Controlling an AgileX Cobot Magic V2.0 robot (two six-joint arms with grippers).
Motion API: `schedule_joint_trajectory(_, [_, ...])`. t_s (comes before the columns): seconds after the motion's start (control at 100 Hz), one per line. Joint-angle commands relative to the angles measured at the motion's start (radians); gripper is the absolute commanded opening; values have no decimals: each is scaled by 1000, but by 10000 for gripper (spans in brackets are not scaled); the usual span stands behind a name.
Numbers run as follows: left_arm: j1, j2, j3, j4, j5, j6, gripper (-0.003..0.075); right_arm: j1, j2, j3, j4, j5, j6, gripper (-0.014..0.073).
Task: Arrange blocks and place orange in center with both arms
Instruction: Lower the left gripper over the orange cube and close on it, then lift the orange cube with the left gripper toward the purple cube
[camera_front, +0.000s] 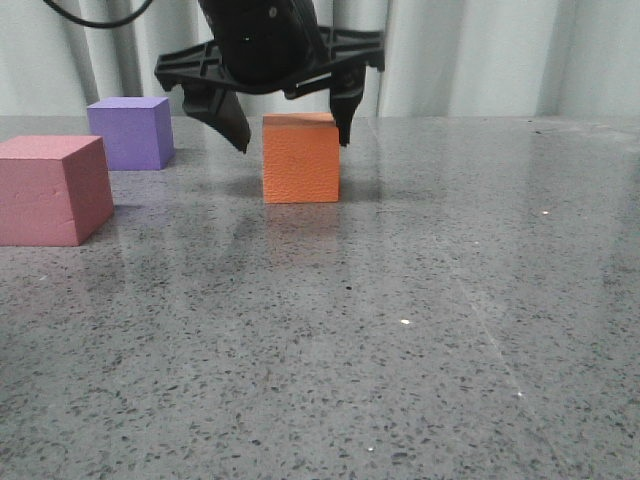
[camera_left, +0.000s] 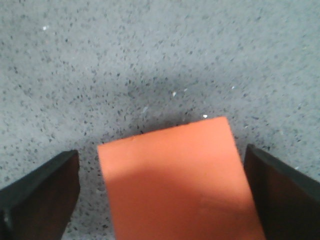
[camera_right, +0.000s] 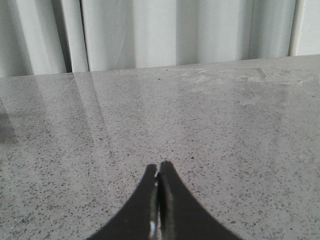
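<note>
The pink-red cube (camera_front: 52, 190) sits nearest on the speckled grey table (camera_front: 400, 340), at the left edge. Farther back, the left gripper (camera_front: 293, 125) hangs spread wide, one finger either side of the orange cube (camera_front: 300, 160). The purple cube (camera_front: 130, 132) stands farthest, back left. The right gripper (camera_right: 159, 172) is pressed closed, empty

The worktop (camera_front: 420, 330) is grey, speckled with dark and white flecks, and glossy enough to show pale reflections. The orange cube (camera_front: 300, 160) has a pebbled face (smooth and flat-toned in the left wrist view). The purple cube (camera_front: 130, 132) is plain, the pink-red cube (camera_front: 52, 190) dusty. Both grippers are black, the left gripper (camera_front: 292, 125) perhaps brownish inside. Behind hang pale grey-white curtains (camera_front: 480, 55).
</note>
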Motion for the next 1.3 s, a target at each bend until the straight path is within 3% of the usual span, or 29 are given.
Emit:
schedule_joint_trajectory(0.0, [-5,-37,-31,5,-19,-10,608,-6,-25,-13,-1,-92,-10,-67])
schedule_joint_trajectory(0.12, [-5,-36,-31,1,-17,-10,552,-6,-25,-13,-1,-92,-10,-67])
schedule_joint_trajectory(0.34, [-9,-40,-31,-3,-12,12,265,-6,-25,-13,-1,-92,-10,-67])
schedule_joint_trajectory(0.43, [-20,-55,-31,-5,-12,50,197,-6,-25,-13,-1,-92,-10,-67])
schedule_joint_trajectory(0.66, [-27,-135,-31,23,-9,76,190,-6,-25,-13,-1,-92,-10,-67])
schedule_joint_trajectory(0.9, [-18,-239,-21,196,57,46,190,-6,-25,-13,-1,-92,-10,-67])
schedule_joint_trajectory(1.29, [158,-383,191,212,16,-37,190,-6,-25,-13,-1,-92,-10,-67])
